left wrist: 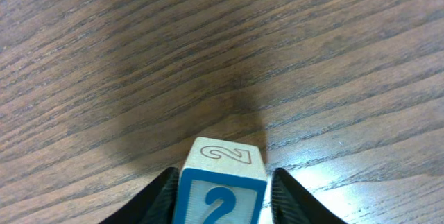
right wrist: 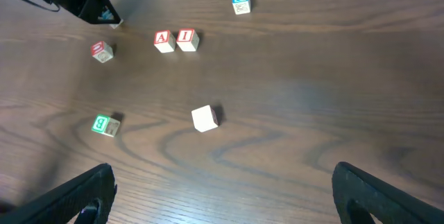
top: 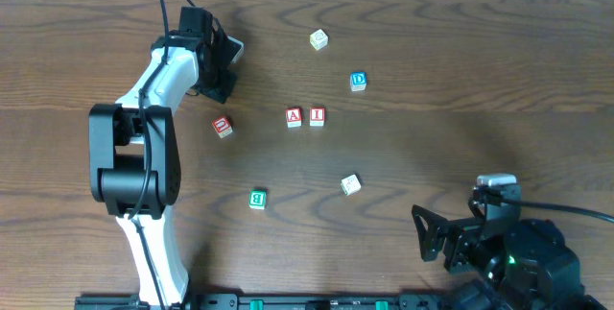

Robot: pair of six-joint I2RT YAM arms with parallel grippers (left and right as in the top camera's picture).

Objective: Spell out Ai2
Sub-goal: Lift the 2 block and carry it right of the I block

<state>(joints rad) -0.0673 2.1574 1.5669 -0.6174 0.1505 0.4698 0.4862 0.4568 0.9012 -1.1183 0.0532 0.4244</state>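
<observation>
A wooden cube with blue edges and a blue 2 (left wrist: pixel 223 195) sits between the fingers of my left gripper (left wrist: pixel 222 207), which is closed in against its two sides at the far left of the table. From overhead the left gripper (top: pixel 226 62) hides that cube. The red-edged A cube (top: pixel 294 116) and the red-edged I cube (top: pixel 317 116) stand side by side at mid-table, to the right of the left gripper. My right gripper (right wrist: pixel 225 196) hangs wide open over bare wood at the near right, holding nothing.
A blue-edged D cube (top: pixel 358 81) lies behind and right of the I cube. A red-edged cube with a round letter (top: pixel 223 127) sits close in front of the left gripper. Also on the table are a green-edged cube (top: pixel 257 198) and two pale cubes (top: pixel 318 38) (top: pixel 350 184).
</observation>
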